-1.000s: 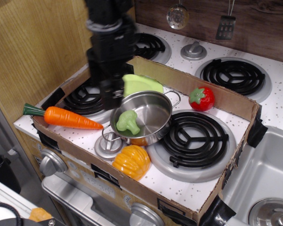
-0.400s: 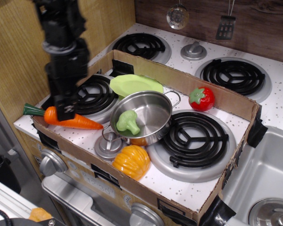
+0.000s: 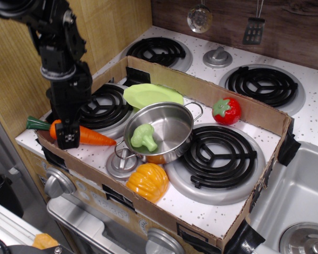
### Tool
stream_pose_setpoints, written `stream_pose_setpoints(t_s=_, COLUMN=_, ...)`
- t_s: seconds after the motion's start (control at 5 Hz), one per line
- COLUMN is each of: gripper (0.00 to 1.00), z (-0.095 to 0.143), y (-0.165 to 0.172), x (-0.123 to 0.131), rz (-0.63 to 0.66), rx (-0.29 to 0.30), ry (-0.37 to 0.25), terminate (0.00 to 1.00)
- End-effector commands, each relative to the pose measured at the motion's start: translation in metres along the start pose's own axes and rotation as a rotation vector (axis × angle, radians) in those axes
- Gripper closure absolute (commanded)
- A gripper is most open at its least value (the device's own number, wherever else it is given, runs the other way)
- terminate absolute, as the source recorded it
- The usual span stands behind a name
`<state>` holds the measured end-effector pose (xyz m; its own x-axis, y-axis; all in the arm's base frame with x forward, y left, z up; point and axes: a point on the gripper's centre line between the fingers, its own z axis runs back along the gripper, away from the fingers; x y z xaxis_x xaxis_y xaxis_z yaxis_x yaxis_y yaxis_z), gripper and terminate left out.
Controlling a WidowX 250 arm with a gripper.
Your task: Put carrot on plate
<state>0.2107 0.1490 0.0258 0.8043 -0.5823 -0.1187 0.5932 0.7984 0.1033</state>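
The orange toy carrot [image 3: 92,136] with a dark green stem end lies at the front left corner of the stove top, inside the cardboard tray. My gripper [image 3: 67,136] hangs straight down over the thick end of the carrot, and its fingers hide that part. I cannot tell whether the fingers are closed on the carrot. The pale lime-green plate [image 3: 151,95] lies flat behind the steel pot, to the right of the front left burner.
A steel pot [image 3: 166,129] with green broccoli [image 3: 143,136] inside stands mid-tray. An orange pumpkin [image 3: 148,181] sits at the front edge. A red strawberry [image 3: 227,110] sits at the back right. Cardboard walls [image 3: 201,90] surround the tray. A sink [image 3: 301,201] is on the right.
My gripper has moved left and down from above the pot and plate to the thick end of the carrot. The carrot stays in about the same place.
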Motion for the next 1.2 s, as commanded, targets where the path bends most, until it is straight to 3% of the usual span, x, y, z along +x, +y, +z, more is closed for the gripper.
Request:
stream_pose_setpoints(t_s=0.0, gripper=0.0, z=-0.001, y=0.013, x=-0.003, rz=0.0, rx=0.039, ry=-0.03, terminate=0.0)
stream_pose_setpoints(t_s=0.2, gripper=1.0, z=0.002, y=0.016, x=-0.003, rz=0.007, rx=0.045, ry=-0.008, terminate=0.0)
stream_pose_setpoints(t_s=0.4, gripper=1.0, z=0.009, y=0.022, x=0.0, rz=0.008, rx=0.043, ry=0.0, terminate=0.0)
stream_pose_setpoints(t_s=0.6, gripper=1.0, z=0.033, y=0.03, x=0.005, rz=0.006, rx=0.098, ry=0.005, terminate=0.0)
stream_pose_setpoints(t_s=0.8, gripper=1.0, z=0.067, y=0.045, x=0.014, rz=0.062, rx=0.148, ry=0.051, terminate=0.0)
stream_pose_setpoints(t_s=1.0, gripper=1.0, z=0.1, y=0.052, x=0.028, rz=0.145, rx=0.235, ry=0.093, terminate=0.0)
